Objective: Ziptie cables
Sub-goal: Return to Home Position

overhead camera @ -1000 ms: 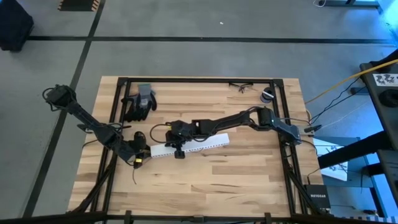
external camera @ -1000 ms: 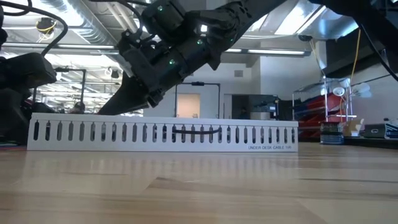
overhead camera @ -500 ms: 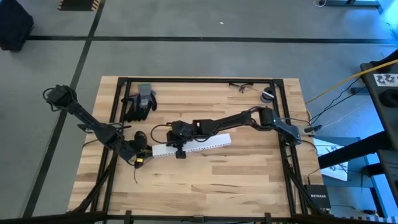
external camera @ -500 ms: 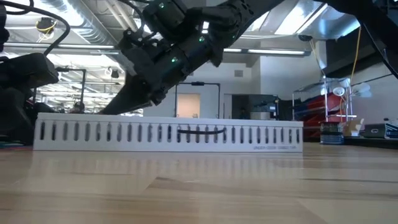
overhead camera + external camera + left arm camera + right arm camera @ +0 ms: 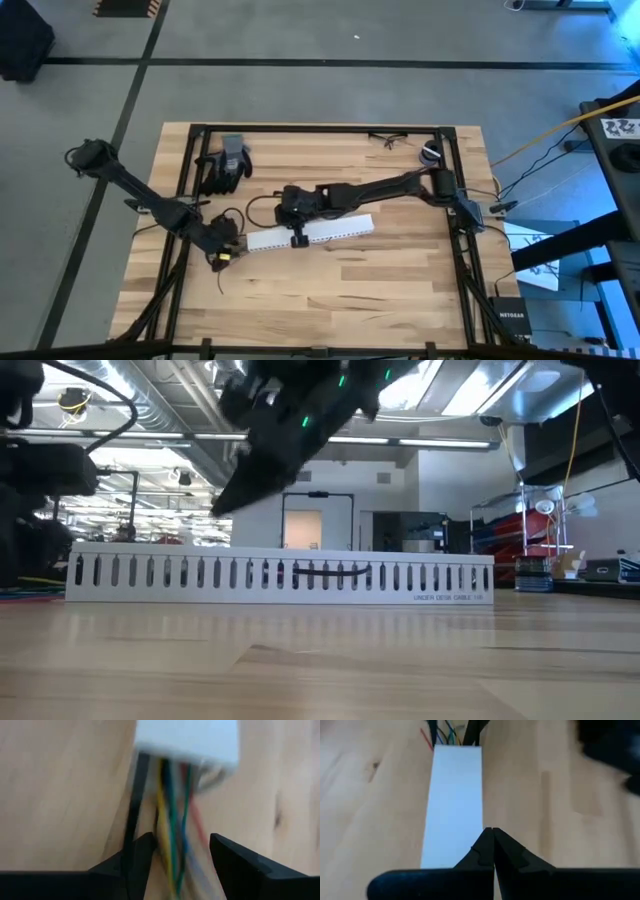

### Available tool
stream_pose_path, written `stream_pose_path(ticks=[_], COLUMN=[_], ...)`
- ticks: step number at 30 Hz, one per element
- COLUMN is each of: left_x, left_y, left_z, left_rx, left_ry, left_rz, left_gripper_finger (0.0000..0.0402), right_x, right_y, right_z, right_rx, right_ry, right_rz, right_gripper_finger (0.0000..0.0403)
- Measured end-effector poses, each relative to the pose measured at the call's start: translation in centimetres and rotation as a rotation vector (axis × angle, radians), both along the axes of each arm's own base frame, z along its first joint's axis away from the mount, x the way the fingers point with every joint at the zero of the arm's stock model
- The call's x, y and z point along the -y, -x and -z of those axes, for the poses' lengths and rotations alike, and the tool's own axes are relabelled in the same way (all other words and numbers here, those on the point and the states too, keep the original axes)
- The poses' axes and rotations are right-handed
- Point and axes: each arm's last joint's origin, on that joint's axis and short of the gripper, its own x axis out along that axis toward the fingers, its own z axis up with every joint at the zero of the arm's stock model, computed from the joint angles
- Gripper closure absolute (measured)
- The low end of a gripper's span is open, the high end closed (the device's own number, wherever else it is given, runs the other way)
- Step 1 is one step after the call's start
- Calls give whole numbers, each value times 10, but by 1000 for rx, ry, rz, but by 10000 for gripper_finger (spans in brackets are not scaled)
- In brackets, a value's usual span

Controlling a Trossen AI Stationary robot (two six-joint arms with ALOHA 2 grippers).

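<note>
As the cables [image 5: 167,795] lie inside the part-open left gripper [image 5: 180,840] at nine o'clock of the duct [image 5: 335,228], straight withdrawal is advised; the right gripper [image 5: 492,832] is pinched closed

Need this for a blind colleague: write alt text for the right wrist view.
The right gripper, shut, hovers over the closed white duct lying on the wooden table. Coloured cables stick out of the duct's far end.
</note>
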Motion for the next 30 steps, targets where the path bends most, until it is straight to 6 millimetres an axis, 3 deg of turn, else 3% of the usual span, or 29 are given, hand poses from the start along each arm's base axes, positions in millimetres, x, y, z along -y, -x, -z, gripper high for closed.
stream_pose_path(ticks=[8, 12, 18, 24, 30], left_x=[2, 4, 0, -6, -15], left_y=[-3, -9, -13, -24, -39], left_z=[-66, -87, -109, -119, -130], left_rx=[-154, -69, 87, 213, 375], left_ry=[-100, -172, -294, -361, -449], left_rz=[6, 54, 50, 68, 88], left_gripper_finger=[233, 247, 267, 276, 289], right_x=[7, 7, 6, -5, 3], right_y=[36, 56, 99, 141, 180], right_z=[-57, -76, -66, -47, -34], right_rx=[-90, -113, -80, 87, 297], right_ry=[100, 85, 14, -58, -104], right_rz=[31, 32, 29, 35, 94], right_gripper_finger=[402, 402, 402, 402, 402])
